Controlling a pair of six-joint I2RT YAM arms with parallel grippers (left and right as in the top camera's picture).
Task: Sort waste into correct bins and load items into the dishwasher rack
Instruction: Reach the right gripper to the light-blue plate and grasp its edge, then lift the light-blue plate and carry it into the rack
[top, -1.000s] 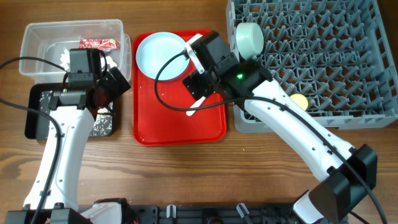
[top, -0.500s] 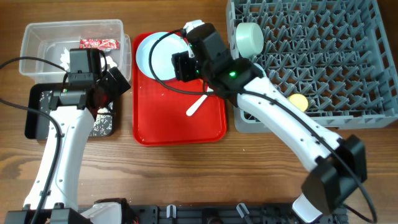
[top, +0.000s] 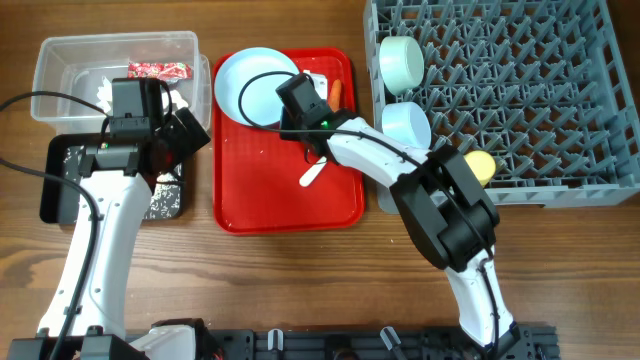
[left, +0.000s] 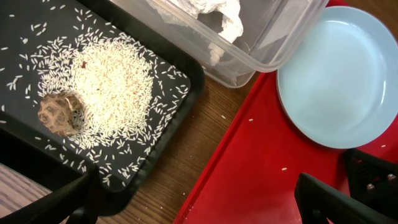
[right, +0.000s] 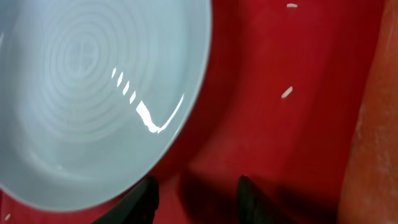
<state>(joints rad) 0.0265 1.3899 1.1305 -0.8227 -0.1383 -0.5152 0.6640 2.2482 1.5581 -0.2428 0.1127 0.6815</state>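
Observation:
The pale blue plate (top: 250, 82) lies at the back left of the flat red serving tray (top: 270, 200). My right gripper (top: 292, 104) is low at the plate's right rim. In the right wrist view its jaws (right: 199, 200) stand apart over bare red tray, and the left finger (right: 147, 198) is right at the plate (right: 87, 93) edge. The orange carrot (top: 337, 92) and the white spoon (top: 314, 173) lie just right of it. My left gripper (left: 193, 211) hangs open and empty over the black tray (left: 186, 81) of rice (left: 112, 87) and a brown lump (left: 59, 113).
The clear tub (top: 60, 60) holds the red wrapper (top: 158, 70) and tissue (top: 104, 92). The grey rack (top: 540, 100) at the right carries two bowls (top: 402, 60) (top: 408, 122) and the yellow cup (top: 482, 163). Loose rice grains (right: 286, 92) dot the red tray.
My right arm has swung left and down to the plate's rim, and its jaws have narrowed. That uncovered the second bowl in the rack. The left arm has not moved.

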